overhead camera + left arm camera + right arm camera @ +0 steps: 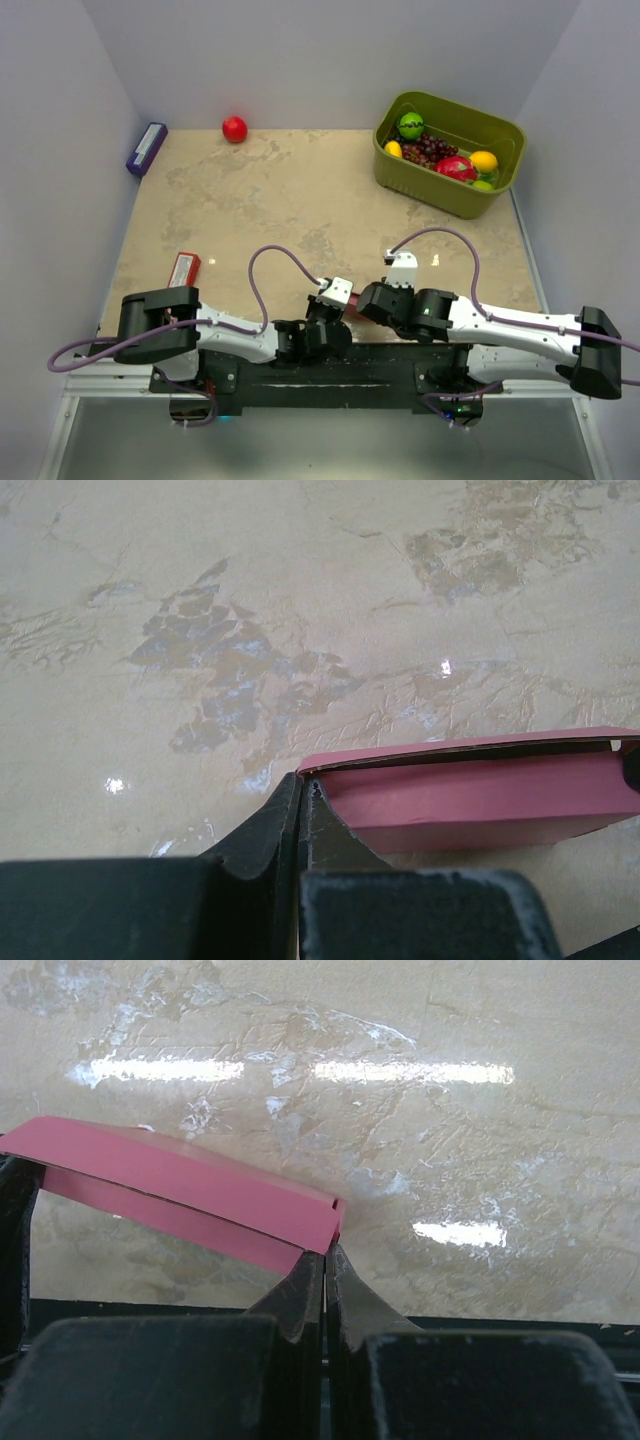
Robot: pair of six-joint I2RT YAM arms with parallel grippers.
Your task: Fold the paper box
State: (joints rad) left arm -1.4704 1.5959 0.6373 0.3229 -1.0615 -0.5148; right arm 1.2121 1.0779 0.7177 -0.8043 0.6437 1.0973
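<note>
Left gripper (305, 788): jaws pressed together, nipping one end corner of the paper box (470, 802); only a sliver of card sits between the tips.
Right gripper (325, 1258): likewise clenched, pinching the opposite end corner of the same box.
Paper box, condition: pink, part-folded; a top panel lies over a lower one with a dark slit between them.
Paper box, location: strung between the two grippers at the near edge of the table (300, 200), just ahead of the arm bases. Whether its underside rests on the surface cannot be told.
Risk, slip: each hold is on a corner tip, so a small twist of either wrist could probably pull the card free and let the fold spring open.
Risk, tear or buckle: with both ends held, arms drawing apart would strain the thin card at the notches; arms closing in would likely bow it off its creases.
Risk, collision: the top view shows the wrists close together, so a further inward move could make them knock.
Risk, loss: a released box this near the table's edge might slide off.
Bystanders: red packet (184, 268), red ball (234, 129), purple box (146, 148), green fruit basket (400, 180); all well apart, no likely hazard.
</note>
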